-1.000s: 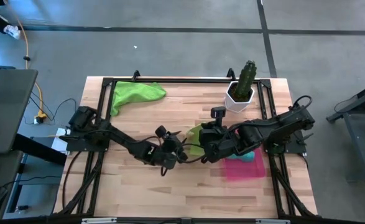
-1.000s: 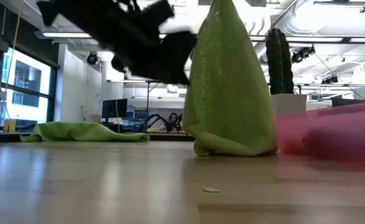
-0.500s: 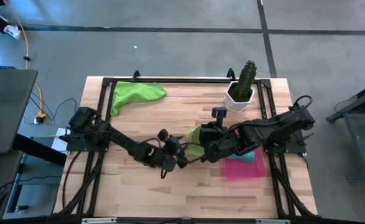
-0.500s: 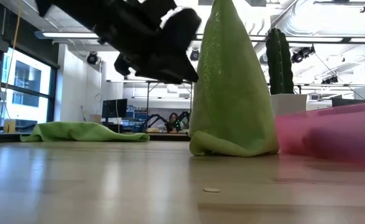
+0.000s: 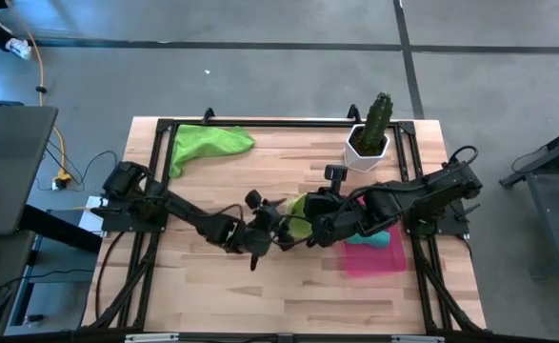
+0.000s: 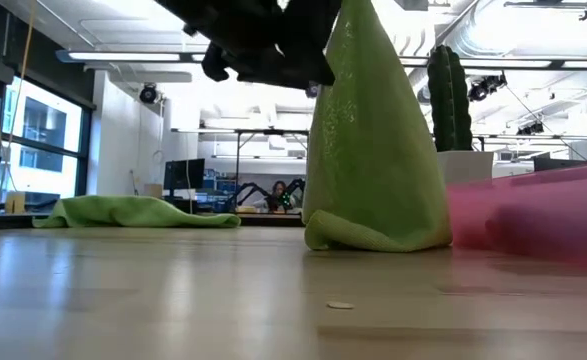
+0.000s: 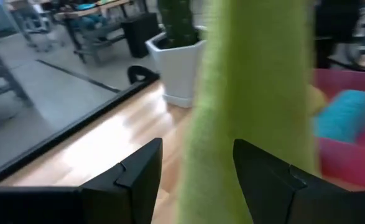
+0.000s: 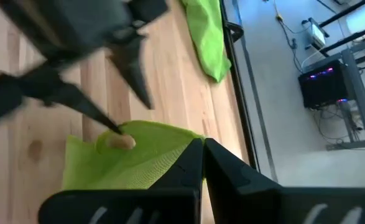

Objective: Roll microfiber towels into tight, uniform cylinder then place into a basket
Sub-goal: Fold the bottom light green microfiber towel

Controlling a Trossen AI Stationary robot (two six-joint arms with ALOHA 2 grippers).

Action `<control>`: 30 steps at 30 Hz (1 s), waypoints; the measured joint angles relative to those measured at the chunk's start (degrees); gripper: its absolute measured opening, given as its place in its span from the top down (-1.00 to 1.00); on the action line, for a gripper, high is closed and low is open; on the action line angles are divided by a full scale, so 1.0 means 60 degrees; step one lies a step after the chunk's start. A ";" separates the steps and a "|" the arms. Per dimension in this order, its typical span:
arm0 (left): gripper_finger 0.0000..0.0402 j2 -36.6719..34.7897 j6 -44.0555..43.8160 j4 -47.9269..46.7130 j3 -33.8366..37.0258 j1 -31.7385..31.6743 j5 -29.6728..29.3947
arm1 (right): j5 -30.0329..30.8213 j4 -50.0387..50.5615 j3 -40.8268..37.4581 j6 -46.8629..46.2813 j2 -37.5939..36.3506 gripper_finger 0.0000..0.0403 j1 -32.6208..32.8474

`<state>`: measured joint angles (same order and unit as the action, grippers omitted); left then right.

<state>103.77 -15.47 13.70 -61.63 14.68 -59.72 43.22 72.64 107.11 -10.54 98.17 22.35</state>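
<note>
Lime towel point(image 6: 373, 140) hangs onto wooden table point(image 6: 173, 290) — office room behind.

The right arm's dark two-fingered tool point(image 8: 201, 163) is pinched closed on the top of a soft lime green microfiber towel point(image 8: 135, 165), which drapes down toward the pale wooden table point(image 8: 173, 78). The other arm's dark tool point(image 8: 110, 93) hangs just beside the cloth, fingers spread. A second lime green towel point(image 8: 208, 37) lies by the table's black-framed edge.
</note>
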 joint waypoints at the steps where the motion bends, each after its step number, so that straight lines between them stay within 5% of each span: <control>1: 0.06 0.0000 0.0076 0.0037 0.0000 -0.0111 -0.0005 | -0.0025 -0.0006 0.0000 0.0000 -0.0002 1.00 0.0000; 9: 0.06 0.0066 -0.1235 -0.1509 0.0000 -0.0740 0.1278 | -0.0033 0.0079 0.0000 0.0003 -0.0003 1.00 0.0000; 21: 0.09 0.0780 -0.3223 -0.3486 0.0022 -0.0825 0.1417 | -0.0029 0.0144 -0.0004 0.0004 -0.0002 1.00 0.0000; 25: 0.32 0.0818 -0.3116 -0.3363 -0.0002 -0.0814 0.1563 | -0.0197 0.0142 -0.0004 -0.0012 -0.0001 1.00 -0.0004; 30: 0.87 0.0827 -0.2653 -0.3385 0.0004 -0.0761 0.2394 | -0.0292 0.0160 -0.0004 -0.0249 -0.0002 1.00 0.0000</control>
<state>108.73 -31.39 -6.61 -61.60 10.11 -45.36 41.47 73.60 107.09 -12.03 98.16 22.35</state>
